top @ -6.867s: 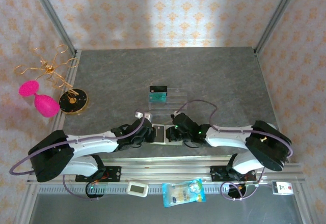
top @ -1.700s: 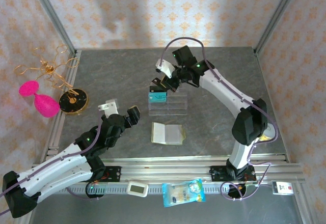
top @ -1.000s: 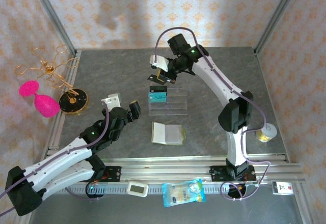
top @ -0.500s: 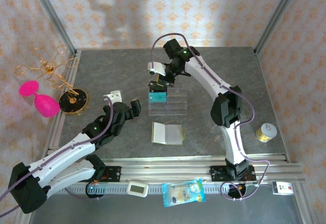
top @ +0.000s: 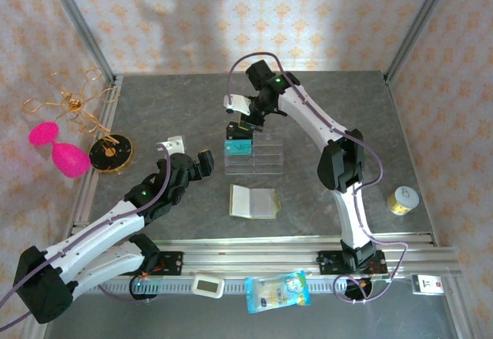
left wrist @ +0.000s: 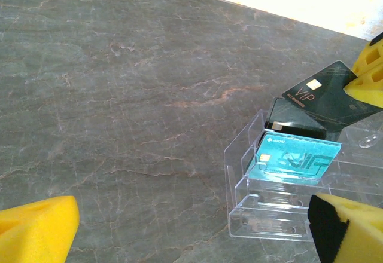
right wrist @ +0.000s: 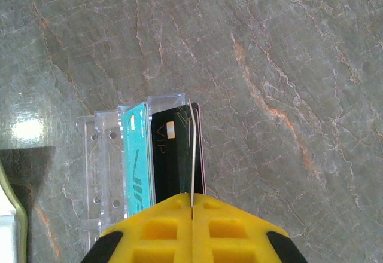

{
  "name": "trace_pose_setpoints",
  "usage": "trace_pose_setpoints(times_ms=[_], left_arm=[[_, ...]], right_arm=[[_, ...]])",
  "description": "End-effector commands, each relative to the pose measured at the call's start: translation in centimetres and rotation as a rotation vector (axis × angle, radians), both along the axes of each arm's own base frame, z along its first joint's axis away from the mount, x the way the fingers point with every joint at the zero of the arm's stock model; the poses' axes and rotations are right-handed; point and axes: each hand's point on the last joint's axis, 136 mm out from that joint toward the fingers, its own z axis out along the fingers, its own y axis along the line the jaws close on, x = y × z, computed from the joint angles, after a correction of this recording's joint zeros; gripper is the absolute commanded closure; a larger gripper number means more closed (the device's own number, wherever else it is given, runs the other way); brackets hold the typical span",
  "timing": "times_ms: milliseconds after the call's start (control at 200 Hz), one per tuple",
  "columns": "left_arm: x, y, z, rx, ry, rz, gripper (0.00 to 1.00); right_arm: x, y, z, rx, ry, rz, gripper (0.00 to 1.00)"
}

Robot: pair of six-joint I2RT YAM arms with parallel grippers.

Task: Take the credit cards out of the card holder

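Overhead shot of grey stone surface (top: pixel 331 108), two robot arms reaching in from near edge.

Mid-surface: clear slotted tray (top: pixel 266 160), w/ teal card (top: pixel 238 147) standing in a slot at its left end.

Right gripper (top: pixel 239 128) over tray's far-left corner, yellow fingers (right wrist: pixel 233 227) pressed together & clamped on dark card (left wrist: pixel 318 97) marked VIP. Held tilted, just above second dark card (left wrist: pixel 295 125) standing in slot behind teal one; contact btwn the two impossible to tell. From right wrist cam, held card seen edge-on as thin pale line rising from btwn the fingers.

Card holder (top: pixel 253 201): olive-yellow, lying open & flat btwn tray and near edge, approx centre, pale inner pockets facing up, apart from both grippers.

Left gripper (top: pixel 190 163) on left half of surface, near tray's left end but not touching, fingers (left wrist: pixel 37 230) spread wide apart w/ bare surface btwn them.

Also: black-&-gold disc (top: pixel 110 154) at left edge; small tin (top: pixel 400 199) near right edge; snack packet (top: pixel 277 291) & white timer (top: pixel 207 284) just off near edge.
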Motion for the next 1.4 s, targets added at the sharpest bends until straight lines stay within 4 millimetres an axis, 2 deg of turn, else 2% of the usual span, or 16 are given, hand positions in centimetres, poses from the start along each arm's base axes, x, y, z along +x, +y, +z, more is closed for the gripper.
trace_pose_setpoints(times_ms=[0, 115, 235, 380, 641, 756, 841, 911, 1036, 1096, 1111, 1136, 1221, 1246, 1266, 1392], left_arm=[[0.4, -0.1, 0.6, -0.016, -0.023, -0.002, 0.01], [0.5, -0.2, 0.6, -0.025, -0.023, -0.008, 0.01], [0.4, -0.3, 0.4, -0.027, -0.018, -0.010, 0.01], [0.3, -0.3, 0.4, -0.038, -0.016, -0.013, 0.01], [0.1, -2.0, -0.6, -0.117, -0.005, -0.081, 0.01], [-0.3, -3.2, -2.4, -0.174, 0.050, -0.122, 0.01], [-0.7, -3.7, -3.9, -0.178, 0.103, -0.143, 0.01], [-1.1, -4.0, -5.1, -0.191, 0.136, -0.156, 0.01], [-1.3, -3.6, -5.8, -0.214, 0.121, -0.137, 0.01], [-1.0, -2.8, -5.6, -0.202, 0.085, -0.100, 0.01], [-0.9, -2.5, -5.6, -0.196, 0.078, -0.085, 0.01], [-0.7, -1.9, -5.5, -0.183, 0.062, -0.052, 0.01], [0.2, -0.5, -4.1, -0.125, -0.018, 0.012, 0.01], [0.5, 0.1, -3.5, -0.108, -0.044, 0.041, 0.01], [0.7, 0.5, -3.0, -0.097, -0.066, 0.063, 0.01], [2.1, 3.9, 0.4, 0.035, -0.191, 0.239, 0.01]], right_arm=[[0.2, -0.5, -1.1, -0.031, 0.005, -0.017, 1.00], [0.1, -0.3, -1.5, -0.041, -0.003, -0.018, 0.99], [0.6, 0.3, -0.8, -0.015, -0.022, -0.042, 0.77], [2.3, 1.9, 3.3, 0.115, -0.090, -0.110, 0.63], [2.8, 4.2, 11.7, 0.483, -0.035, -0.325, 0.57], [2.4, 3.4, 12.1, 0.633, 0.072, -0.529, 0.52], [1.4, 1.5, 11.8, 0.723, 0.081, -0.702, 0.51], [0.1, -0.4, 10.4, 0.737, 0.098, -0.814, 0.51], [-2.3, -5.1, 8.6, 0.796, 0.098, -1.031, 0.48], [-3.4, -7.5, 7.6, 0.820, 0.091, -1.132, 0.39], [-3.7, -8.2, 7.4, 0.827, 0.088, -1.161, 0.26], [-4.0, -9.3, 7.2, 0.840, 0.078, -1.211, 0.19], [-5.1, -13.6, 5.5, 0.860, 0.027, -1.402, 0.15], [-5.3, -14.8, 4.5, 0.846, 0.008, -1.459, 0.11], [-5.7, -15.8, 4.8, 0.865, -0.016, -1.491, 0.07], [-6.9, -19.7, 3.7, 0.865, -0.119, -1.624, 0.00]])
